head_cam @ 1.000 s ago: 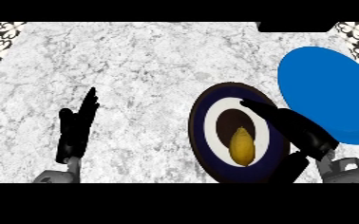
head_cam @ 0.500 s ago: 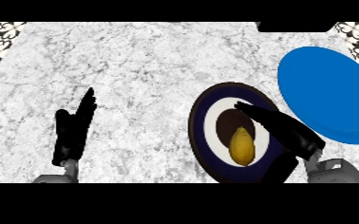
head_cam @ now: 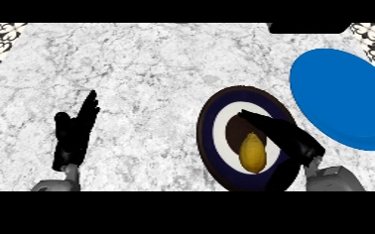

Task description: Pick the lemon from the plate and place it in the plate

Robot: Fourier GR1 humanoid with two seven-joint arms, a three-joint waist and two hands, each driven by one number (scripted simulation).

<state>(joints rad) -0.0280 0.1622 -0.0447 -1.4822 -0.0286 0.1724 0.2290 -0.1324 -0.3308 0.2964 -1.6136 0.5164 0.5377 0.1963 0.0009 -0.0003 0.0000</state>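
Down on the near right of the marbled worktop (head_cam: 161, 79), the lemon (head_cam: 253, 153) lay on a dark plate (head_cam: 219, 104) with a white ring and a brown centre; the fruit was yellow, oval and pointed at its far end. The right hand (head_cam: 285, 136) reached over that plate just right of the lemon, fingers stretched out and uncurled, gripping nothing; whether it touched the fruit could not be told. A plain blue plate (head_cam: 333, 96) lay further right. The left hand (head_cam: 73, 134) rested open at the near left. No writing showed.
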